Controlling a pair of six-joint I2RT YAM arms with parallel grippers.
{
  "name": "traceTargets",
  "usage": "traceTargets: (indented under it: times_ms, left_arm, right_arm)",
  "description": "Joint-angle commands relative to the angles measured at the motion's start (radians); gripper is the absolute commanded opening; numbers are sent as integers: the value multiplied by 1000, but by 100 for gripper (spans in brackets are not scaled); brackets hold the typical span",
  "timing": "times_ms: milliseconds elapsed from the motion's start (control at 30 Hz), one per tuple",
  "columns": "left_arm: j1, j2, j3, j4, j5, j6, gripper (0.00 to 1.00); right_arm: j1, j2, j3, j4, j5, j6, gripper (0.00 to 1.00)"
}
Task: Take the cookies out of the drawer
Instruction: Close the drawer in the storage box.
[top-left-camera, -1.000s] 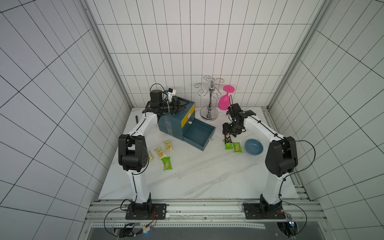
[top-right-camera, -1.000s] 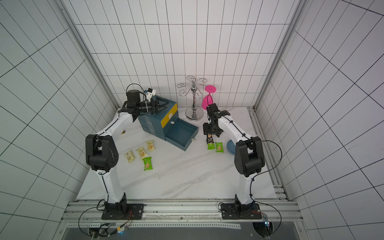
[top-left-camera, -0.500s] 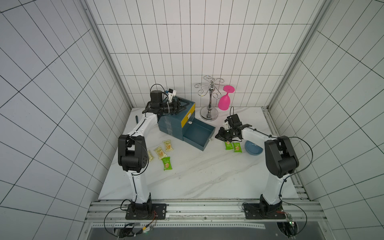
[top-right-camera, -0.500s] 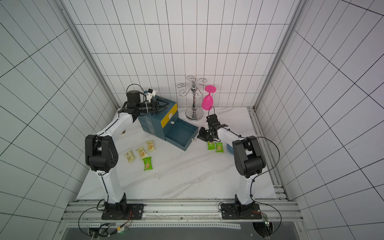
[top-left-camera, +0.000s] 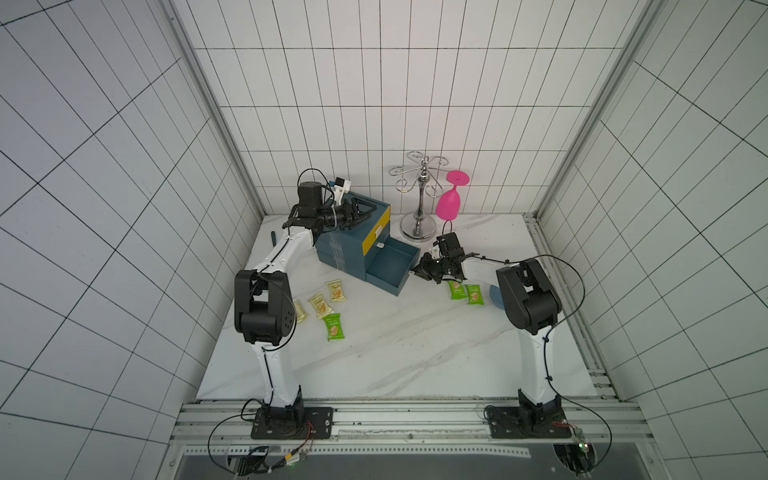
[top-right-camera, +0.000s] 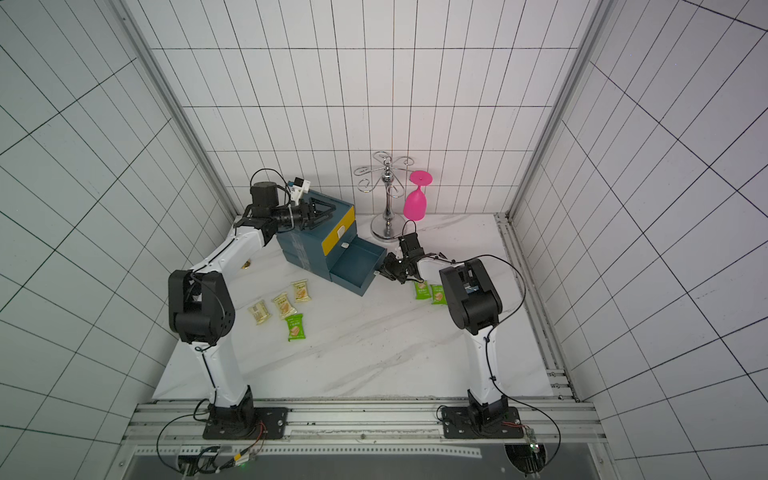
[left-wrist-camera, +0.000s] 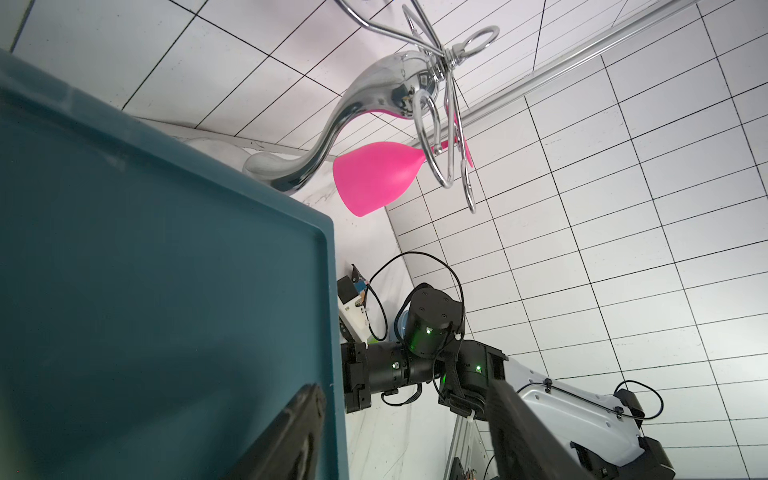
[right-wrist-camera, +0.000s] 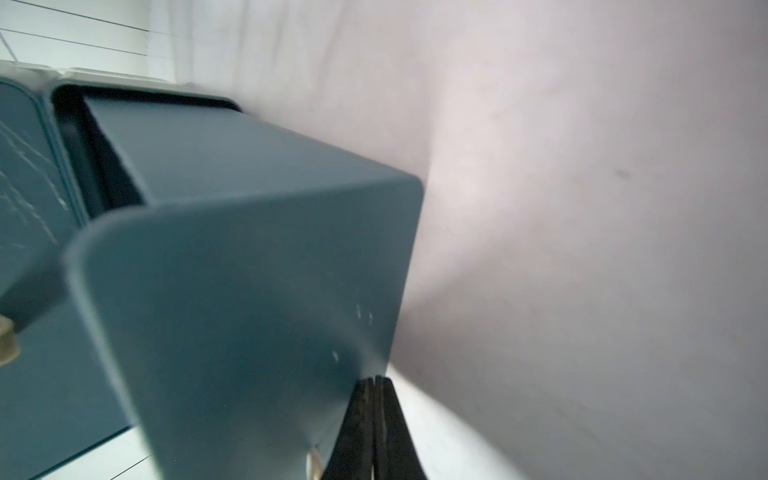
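Note:
The blue cabinet (top-left-camera: 340, 253) has its lower drawer (top-left-camera: 390, 266) pulled out, and the part of its inside that shows is plain blue. Cookies lie on the table in both top views. Left of the drawer are yellow packets (top-left-camera: 336, 290) (top-left-camera: 319, 305) (top-right-camera: 259, 311) and a green one (top-left-camera: 333, 327). To its right lie two green ones (top-left-camera: 456, 289) (top-left-camera: 473, 294). My right gripper (top-left-camera: 417, 272) (right-wrist-camera: 374, 380) is shut on nothing, its tips at the drawer's front, by the knob. My left gripper (top-left-camera: 365, 210) (left-wrist-camera: 405, 388) hangs open over the cabinet top.
A chrome glass rack (top-left-camera: 419, 195) with a hanging pink glass (top-left-camera: 449, 203) stands behind the drawer. A blue bowl (top-left-camera: 494, 297) is mostly hidden behind my right arm. A small dark object (top-left-camera: 273, 239) lies by the left wall.
My right gripper has shut and swung down and left, from above the two green packets to the middle of the drawer's front. The left arm has barely moved.

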Motion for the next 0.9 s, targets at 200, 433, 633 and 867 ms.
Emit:
traceTargets:
  times_ms: [200,433,633,867]
  left_arm:
    - [4,102,-108,-173,-57,40,66]
    - [2,115,-120,-169,-49,45,66]
    - [7,107,-119,-165,-21,52,62]
    - [4,66,-131,-111,42,7,64]
  right_arm:
    - [31,175,230,166,-113,128,7]
    - [64,265,329,252,-165,211,8]
    - [96,295,339,319,-188,252,10]
    - [116,332,365,391,-241,301,13]
